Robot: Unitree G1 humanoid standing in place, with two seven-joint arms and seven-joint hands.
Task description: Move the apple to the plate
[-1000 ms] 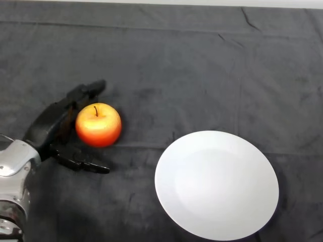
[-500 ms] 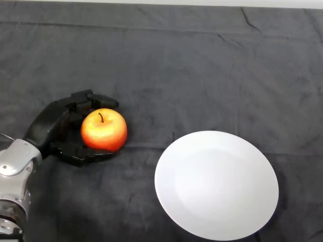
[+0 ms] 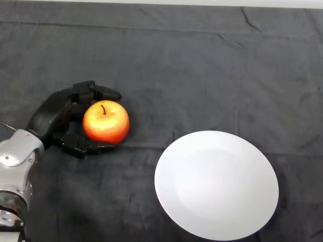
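Note:
A red and yellow apple with a dark stem sits at the left of the table on the dark cloth. My left hand is curled round it from the left: the fingers wrap over its far side and the thumb lies under its near side. A round white plate lies on the cloth to the right of the apple and nearer to me, and nothing lies on it. The silver-grey arm comes in from the lower left.
The dark creased cloth covers the whole table. A pale strip of the table's far edge shows along the top.
The hand has closed round the apple: the fingers curled over its far side and the thumb came in under it. The apple shifted a little to the right and up.

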